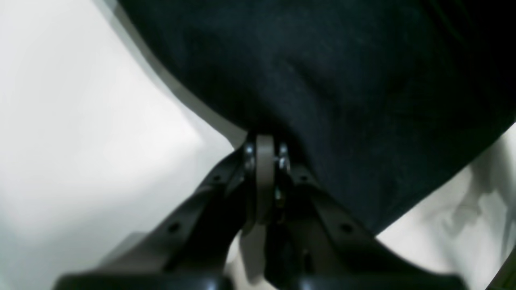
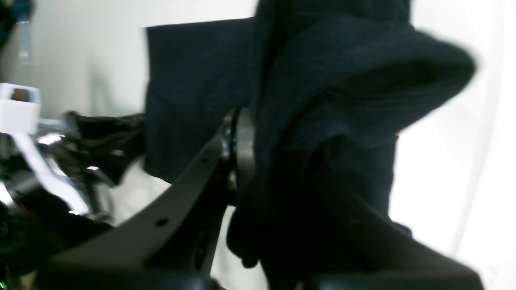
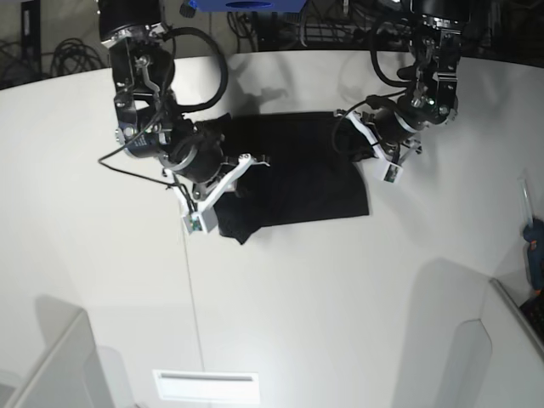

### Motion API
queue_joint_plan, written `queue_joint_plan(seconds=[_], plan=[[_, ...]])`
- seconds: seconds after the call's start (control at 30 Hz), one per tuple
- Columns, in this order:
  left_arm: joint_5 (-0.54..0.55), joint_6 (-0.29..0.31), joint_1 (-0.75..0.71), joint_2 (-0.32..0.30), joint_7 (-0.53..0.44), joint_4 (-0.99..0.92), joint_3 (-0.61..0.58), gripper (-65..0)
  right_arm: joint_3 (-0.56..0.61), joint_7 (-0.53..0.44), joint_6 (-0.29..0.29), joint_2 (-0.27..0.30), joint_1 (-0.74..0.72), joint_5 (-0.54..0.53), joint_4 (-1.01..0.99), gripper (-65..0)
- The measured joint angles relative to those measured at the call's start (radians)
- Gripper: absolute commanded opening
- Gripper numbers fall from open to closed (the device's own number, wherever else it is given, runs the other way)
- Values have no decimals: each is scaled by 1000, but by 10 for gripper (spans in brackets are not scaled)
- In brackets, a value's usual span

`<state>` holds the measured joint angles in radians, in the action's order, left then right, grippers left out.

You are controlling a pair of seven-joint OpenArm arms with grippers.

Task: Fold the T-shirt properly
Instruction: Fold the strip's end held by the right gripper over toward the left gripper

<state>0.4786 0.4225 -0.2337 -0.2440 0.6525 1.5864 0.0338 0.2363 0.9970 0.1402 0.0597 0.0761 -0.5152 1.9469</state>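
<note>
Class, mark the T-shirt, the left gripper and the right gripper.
T-shirt (image 3: 302, 183): base view, middle of the black cloth.
left gripper (image 1: 264, 147): left wrist view, between its fingertips.
right gripper (image 2: 252, 133): right wrist view, between its fingertips.

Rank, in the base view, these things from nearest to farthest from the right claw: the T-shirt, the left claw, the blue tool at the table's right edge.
1. The T-shirt, held in the right claw itself, at the shirt's left side.
2. The left claw, across the shirt, at its right edge.
3. The blue tool, far off at the picture's right border.
</note>
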Motion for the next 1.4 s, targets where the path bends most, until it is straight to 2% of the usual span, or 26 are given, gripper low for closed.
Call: queue_joint_plan(seconds=[0.37, 0.53, 0.7, 0.87, 1.07, 1.4], plan=[[0, 0, 0, 0, 1, 0, 0, -650, 83, -3, 2, -99, 1, 1, 0, -650], [0, 0, 0, 0, 1, 0, 0, -650, 83, -14, 2, -107, -17, 3, -16, -650], [0, 0, -1, 0, 1, 0, 0, -650, 83, -108, 2, -107, -10, 0, -52, -650], [0, 0, -2, -1, 0, 0, 0, -650, 132, -171, 2, -109, -12, -2, -126, -650], [1, 0, -2, -6, -2, 0, 2, -650, 170, -229, 7, -143, -15, 8, -204, -650], [0, 0, -3, -6, -2, 0, 4, -650, 208, -239, 7, -153, -38, 8, -205, -650]])
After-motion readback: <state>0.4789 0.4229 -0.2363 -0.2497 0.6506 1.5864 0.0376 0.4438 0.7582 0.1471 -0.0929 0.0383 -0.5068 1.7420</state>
